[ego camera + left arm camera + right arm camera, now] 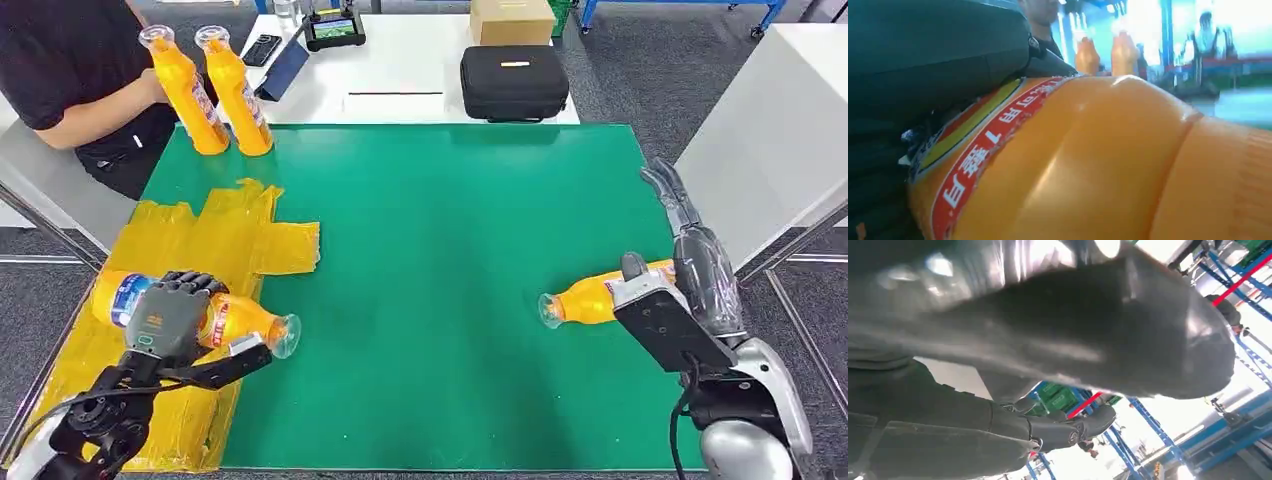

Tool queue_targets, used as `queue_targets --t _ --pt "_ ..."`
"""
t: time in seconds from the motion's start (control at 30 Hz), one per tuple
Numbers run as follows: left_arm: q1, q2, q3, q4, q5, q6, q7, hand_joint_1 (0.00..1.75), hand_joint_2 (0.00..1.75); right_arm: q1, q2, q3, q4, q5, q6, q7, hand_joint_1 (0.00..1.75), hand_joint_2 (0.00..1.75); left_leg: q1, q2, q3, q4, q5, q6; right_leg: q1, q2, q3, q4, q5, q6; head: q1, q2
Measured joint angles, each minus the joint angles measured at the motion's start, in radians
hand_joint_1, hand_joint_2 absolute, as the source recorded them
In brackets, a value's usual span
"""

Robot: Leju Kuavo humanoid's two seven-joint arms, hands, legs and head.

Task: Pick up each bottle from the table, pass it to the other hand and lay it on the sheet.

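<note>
Head view: left hand grips a bottle lying over yellow sheet; judged lay-down step. Next: release. Right hand fingers apart, holding nothing, beside 2nd bottle.

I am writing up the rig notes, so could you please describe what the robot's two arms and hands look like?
The left hand has a grey back cover and dark ribbed fingers on a black-jointed arm with thin cables. The right hand has grey glossy fingers, a black flat wrist block, a black cable and a silver rounded arm shell.
</note>
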Motion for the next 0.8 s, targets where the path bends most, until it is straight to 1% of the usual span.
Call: queue_targets --t 0.07,0.1,0.13,0.2,0.23,0.47,0.8 --pt "-0.011 0.02 -0.025 0.014 0.0 -0.067 0.006 1.75 1.75 0.012 -0.013 -0.004 -0.002 -0.013 -0.004 -0.007 0.0 0.0 0.0 0.0 0.0 0.0 0.0 0.0 0.0 0.0 0.0 0.0 0.0 0.0 0.0 0.0" --pt "-0.015 0.027 -0.033 0.019 0.0 -0.08 0.006 0.82 1.75 0.02 -0.019 -0.006 -0.002 -0.016 -0.006 -0.01 0.0 0.0 0.0 0.0 0.0 0.0 0.0 0.0 0.0 0.0 0.0 0.0 0.0 0.0 0.0 0.0" --pt "-0.018 0.034 -0.04 0.024 0.0 -0.089 0.006 0.0 1.75 0.027 -0.023 -0.008 -0.003 -0.017 -0.011 -0.014 0.0 0.0 0.0 0.0 0.0 0.0 0.0 0.0 0.0 0.0 0.0 0.0 0.0 0.0 0.0 0.0" --pt "-0.028 0.045 -0.053 0.038 0.002 -0.102 0.007 0.0 1.75 0.043 -0.032 -0.011 -0.009 -0.018 -0.015 -0.017 0.0 0.0 0.0 0.0 0.0 0.0 0.0 0.0 0.0 0.0 0.0 0.0 0.0 0.0 0.0 0.0" --pt "-0.034 0.049 -0.058 0.045 -0.003 -0.108 0.013 0.0 0.0 0.05 -0.035 -0.011 -0.012 -0.018 -0.016 -0.018 0.0 0.0 0.0 0.0 0.0 0.0 0.0 0.0 0.0 0.0 0.0 0.0 0.0 0.0 0.0 0.0" --pt "-0.055 0.079 -0.087 0.075 -0.027 -0.139 0.038 0.0 0.0 0.129 -0.049 -0.016 -0.05 0.003 -0.034 -0.02 0.0 0.0 0.0 0.0 0.0 0.0 0.0 0.0 0.0 0.0 0.0 0.0 0.0 0.0 0.0 0.0" --pt "-0.043 0.101 -0.093 0.068 -0.021 -0.146 0.053 0.0 0.0 0.15 -0.038 -0.014 -0.074 0.042 -0.024 -0.013 0.0 0.0 0.0 0.0 0.0 0.0 0.0 0.0 0.0 0.0 0.0 0.0 0.0 0.0 0.0 0.0"
